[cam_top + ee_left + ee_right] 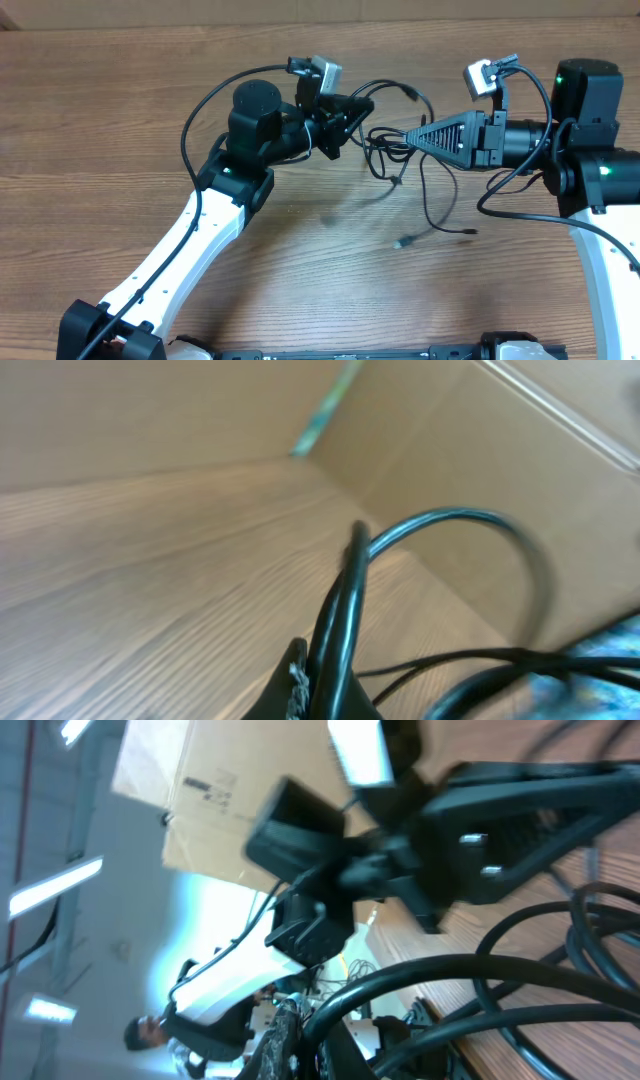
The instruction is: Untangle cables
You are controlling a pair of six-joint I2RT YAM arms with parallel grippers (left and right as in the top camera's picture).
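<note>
Black thin cables (378,133) are seen tangled btw. left gripper (352,112) and right gripper (408,137); both are closed tight on a strand. Light, limp, prob. slippery: better gripped near plug ends (403,241).

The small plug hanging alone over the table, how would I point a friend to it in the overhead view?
Start at the wooden table and find the knot of cables between the left gripper and right gripper. Drop straight toward the near edge: the plug hangs over bare wood, pale grey, while the cable end to its right is thin and dark.
</note>
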